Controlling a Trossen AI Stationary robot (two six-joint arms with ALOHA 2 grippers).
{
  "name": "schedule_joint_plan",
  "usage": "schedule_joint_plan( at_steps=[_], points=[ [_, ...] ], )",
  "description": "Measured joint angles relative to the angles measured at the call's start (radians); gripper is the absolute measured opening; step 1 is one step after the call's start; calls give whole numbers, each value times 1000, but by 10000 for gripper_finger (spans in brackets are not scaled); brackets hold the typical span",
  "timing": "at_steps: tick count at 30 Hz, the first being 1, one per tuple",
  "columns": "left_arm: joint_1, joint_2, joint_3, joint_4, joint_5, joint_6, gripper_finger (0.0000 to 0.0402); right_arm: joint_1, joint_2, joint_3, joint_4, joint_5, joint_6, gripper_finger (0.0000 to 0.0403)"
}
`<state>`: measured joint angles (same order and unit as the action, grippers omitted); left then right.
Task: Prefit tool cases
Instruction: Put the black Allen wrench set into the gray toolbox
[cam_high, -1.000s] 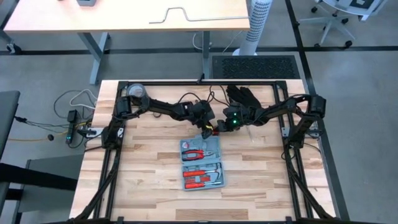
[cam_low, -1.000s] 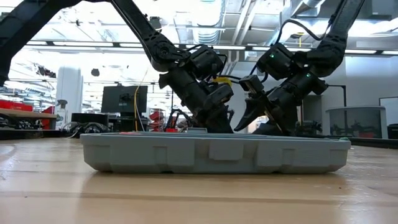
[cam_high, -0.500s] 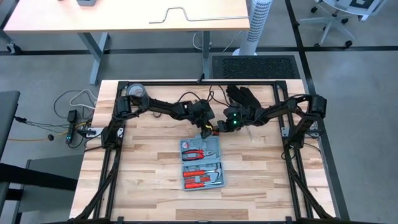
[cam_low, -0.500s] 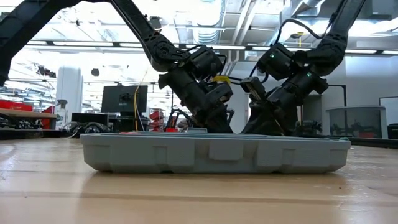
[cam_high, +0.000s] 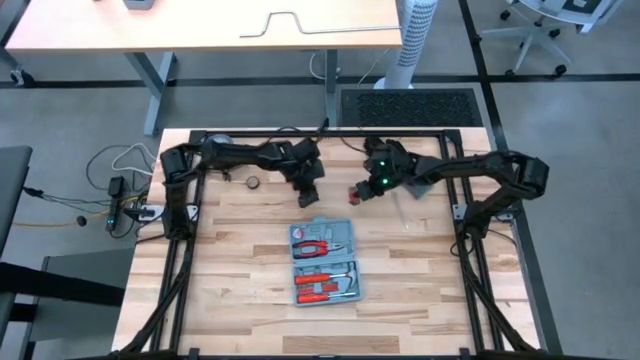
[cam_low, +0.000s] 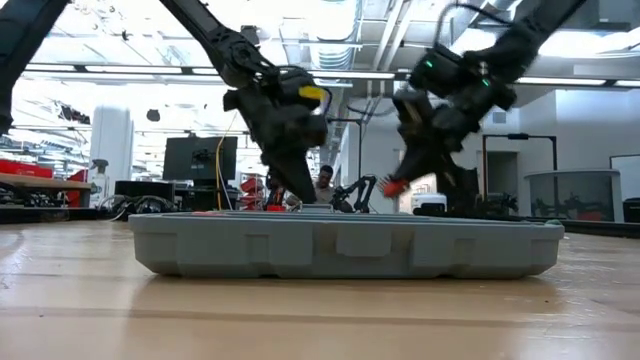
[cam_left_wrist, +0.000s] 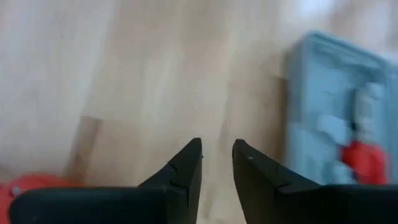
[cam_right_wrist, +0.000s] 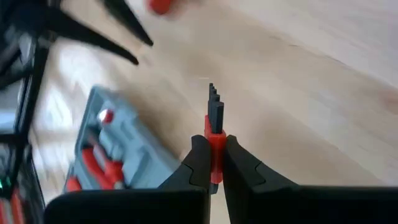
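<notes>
High view has the tool case (cam_high: 324, 260) lying open and flat on the wooden bench (cam_high: 230, 290), about in the middle, with both halves showing red-handled tools (cam_high: 318, 287) sitting in the moulded slots. Neither arm is touching it. The left gripper (cam_high: 310, 193) hangs over bare bench just beyond the case's far end, and the left wrist view shows its fingers (cam_left_wrist: 186, 168) slightly parted with nothing between them, only wood underneath and the case's light-blue edge off to one side. The right gripper (cam_high: 356, 194) sits a bit further along that same far end, near the left one but apart from it. Its fingers (cam_right_wrist: 199, 158) are clamped on a small red holder with a row of dark hex keys (cam_right_wrist: 214, 118) sticking out of it, held up off the bench. Low view shows the case (cam_low: 345, 245) side-on, grey wall flat on the wood, both arms raised behind it, and a red bit (cam_low: 396, 186) at the right gripper's tip. There's also a small dark ring-shaped thing (cam_high: 254, 182) on the bench by the left arm; can't tell what it is.
</notes>
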<state>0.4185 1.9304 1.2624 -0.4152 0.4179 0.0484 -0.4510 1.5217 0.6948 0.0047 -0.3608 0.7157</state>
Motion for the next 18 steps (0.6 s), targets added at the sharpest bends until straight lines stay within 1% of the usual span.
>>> schedule_joint_plan(
  at_steps=[3,6,10,12,15,18],
  points=[
    [11,-61,-50,7,56,2,81,26,16,110,-115,-16,-95,22],
    [12,-130,-126,7,55,-18,81,67,52,213,-208,-33,-192,22],
    [-13,-248,-267,39,40,-131,81,130,105,305,-262,-66,-312,22],
    [-50,-309,-363,79,-1,-225,81,157,135,329,-294,-78,-366,22],
    [-126,-390,-505,194,-112,-406,81,195,184,351,-299,-100,-414,22],
    [-211,-413,-615,345,-182,-582,81,234,217,381,-327,-110,-467,22]
  ],
)
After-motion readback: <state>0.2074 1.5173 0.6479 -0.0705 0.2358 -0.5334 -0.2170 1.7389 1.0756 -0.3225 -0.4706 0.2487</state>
